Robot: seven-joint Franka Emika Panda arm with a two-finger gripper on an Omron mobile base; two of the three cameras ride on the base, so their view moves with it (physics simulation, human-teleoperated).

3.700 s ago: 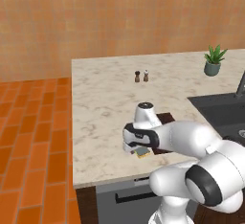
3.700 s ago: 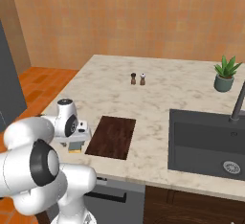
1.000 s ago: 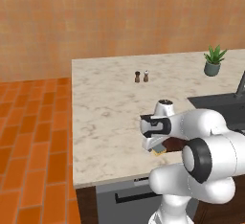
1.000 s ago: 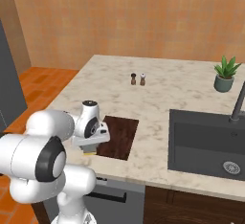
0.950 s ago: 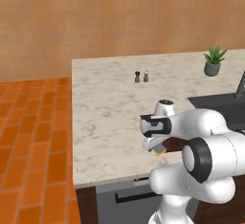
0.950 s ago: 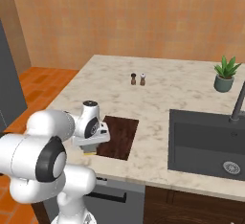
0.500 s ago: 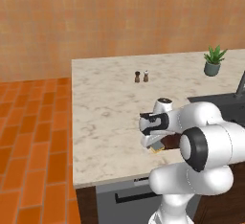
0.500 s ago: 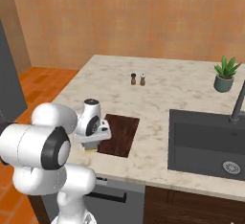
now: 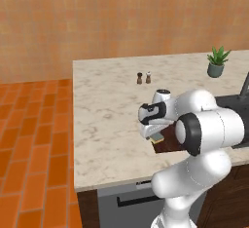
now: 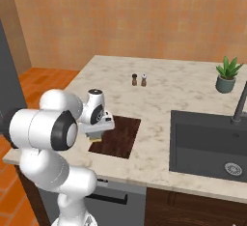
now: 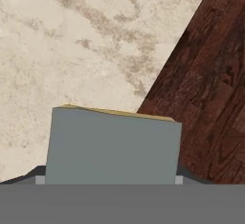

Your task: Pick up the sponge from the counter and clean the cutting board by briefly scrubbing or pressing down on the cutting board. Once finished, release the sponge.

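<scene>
Claw holding sponge at the cutting board's edge.
Claw [image 10: 96,134] pinches the sponge [image 11: 112,144], grey-blue face toward the hand camera, a yellow sliver along its far edge. It sits low over the near-left edge of the cutting board [image 10: 118,137] on the bench [image 9: 104,120]; contact with the wood unclear. Two shakers [image 10: 139,80] stand close together.

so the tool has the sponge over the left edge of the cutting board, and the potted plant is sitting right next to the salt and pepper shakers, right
Not quite. The tool does hold the sponge at the left edge of the cutting board, but the potted plant stands far from the shakers, across the counter beyond the sink. The right base view shows it.
</scene>
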